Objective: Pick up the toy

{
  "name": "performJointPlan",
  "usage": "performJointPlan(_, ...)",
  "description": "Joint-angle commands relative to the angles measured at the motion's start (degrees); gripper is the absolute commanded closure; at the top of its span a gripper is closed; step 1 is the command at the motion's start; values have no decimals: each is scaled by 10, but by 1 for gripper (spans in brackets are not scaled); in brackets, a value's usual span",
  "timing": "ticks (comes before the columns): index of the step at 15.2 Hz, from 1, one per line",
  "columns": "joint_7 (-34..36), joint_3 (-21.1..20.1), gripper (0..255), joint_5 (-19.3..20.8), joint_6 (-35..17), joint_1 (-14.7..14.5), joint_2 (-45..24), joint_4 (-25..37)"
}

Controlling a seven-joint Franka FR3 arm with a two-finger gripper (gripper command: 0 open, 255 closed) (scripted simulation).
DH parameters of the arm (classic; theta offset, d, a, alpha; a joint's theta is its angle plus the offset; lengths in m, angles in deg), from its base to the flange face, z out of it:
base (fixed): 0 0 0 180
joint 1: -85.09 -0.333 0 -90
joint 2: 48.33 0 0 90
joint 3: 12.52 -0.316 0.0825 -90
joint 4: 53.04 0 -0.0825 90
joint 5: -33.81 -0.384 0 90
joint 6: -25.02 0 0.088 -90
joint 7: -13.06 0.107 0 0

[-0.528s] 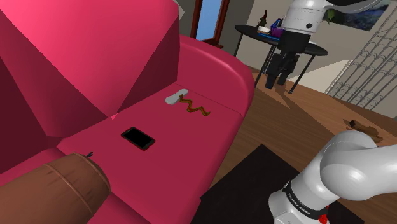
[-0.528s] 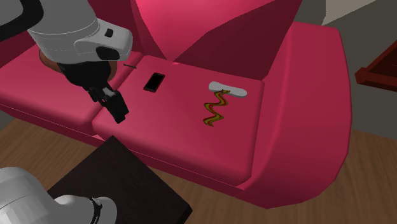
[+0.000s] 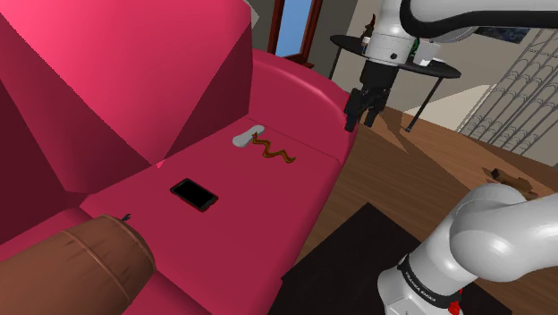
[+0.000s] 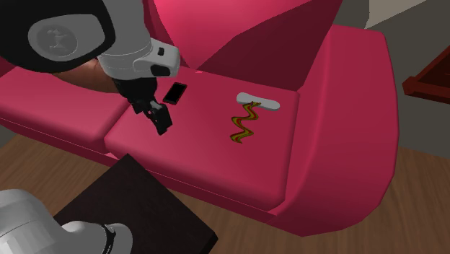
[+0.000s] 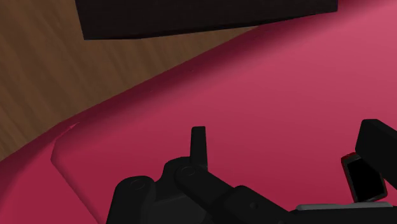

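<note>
**Gripper open above seat; toy off to one side, not yet approached**

Shoulder view: The gripper (image 3: pixel 360 114) hung in the air with its fingers apart and nothing between them. It appeared high against the far rounded arm of the pink sofa (image 3: pixel 304 89). The toy (image 3: pixel 272 150), a thin wavy brown strip, lay flat on the seat cushion, below and toward this view's left of the gripper. One end of it touched a small grey oblong (image 3: pixel 244 138). A black phone (image 3: pixel 194 193) lay on the same cushion, apart from the toy.

Second exterior view: The gripper (image 4: pixel 161 121) stood over the front part of the cushion, just beside the phone. The toy (image 4: pixel 244 123) lay well to this view's right of it. Its long axis ran from the grey oblong near the backrest toward the seat's front edge.

Wrist view: The fingers stood wide above bare pink cushion. A dark, grey-rimmed slab, probably the phone, sat beside one finger.

Assessment: The hand would need to travel sideways along the cushion, then close across the toy's narrow width.
</note>
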Motion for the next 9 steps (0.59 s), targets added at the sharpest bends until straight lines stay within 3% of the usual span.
performJointPlan(1, 3, 0, 0, 0, -49, 1, -42, -1)
performJointPlan(9, 17, 0, 0, -2, -191, 4, -199, 27)
